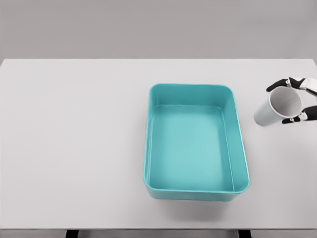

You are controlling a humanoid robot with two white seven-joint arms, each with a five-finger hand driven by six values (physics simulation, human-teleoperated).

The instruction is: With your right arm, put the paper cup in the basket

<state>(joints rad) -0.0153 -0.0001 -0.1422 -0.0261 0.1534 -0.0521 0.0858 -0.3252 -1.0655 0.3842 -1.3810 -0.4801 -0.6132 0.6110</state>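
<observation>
Fingers (278,85) of the right hand (303,99) reach in from the right edge of the frame, a little above mid-height, and are clamped on the paper cup (277,107): dark-tipped digits curl over the upper side of its rim, while another dark-tipped digit presses against the lower right of the rim. Only the fingers and a small part of the white hand show; the arm itself is cut off by the frame edge. The cup is white and tilted, its open mouth turned up and to the right toward the hand, its closed base pointing down and to the left. Whether the base touches the table (74,148) or hangs just above it cannot be told. The cup sits to the right of the basket (237,144), near its upper right corner but apart from it, outside its wall. The basket is a teal rectangular tub with rounded corners, standing in the middle of the frame, slightly right of centre, with its long side running from top to bottom. The table is plain white and fills most of the frame below a grey backdrop.
</observation>
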